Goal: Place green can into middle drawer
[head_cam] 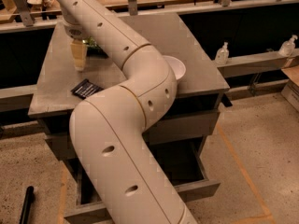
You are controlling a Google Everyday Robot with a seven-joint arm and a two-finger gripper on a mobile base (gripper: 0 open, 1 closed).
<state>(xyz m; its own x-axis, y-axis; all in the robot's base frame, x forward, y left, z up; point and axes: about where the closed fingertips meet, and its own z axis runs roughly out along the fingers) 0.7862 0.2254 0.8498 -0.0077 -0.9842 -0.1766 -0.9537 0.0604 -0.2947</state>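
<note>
My gripper [78, 56] hangs from the long white arm over the back left of the grey counter [56, 85], its tip close to the surface. Only a small green patch of the green can [92, 44] shows, just right of the gripper and apart from it. The arm hides the rest of the can. The middle drawer [198, 189] is pulled open low on the cabinet, and the arm covers much of its inside. The grey drawer front [187, 125] above it is closed.
A white bowl [176, 67] sits on the counter's right side, partly behind the arm. A black packet [87, 88] lies at the counter's front left. Two pump bottles [222, 54] [288, 45] stand on a ledge to the right. A black rod [25, 205] lies on the floor at left.
</note>
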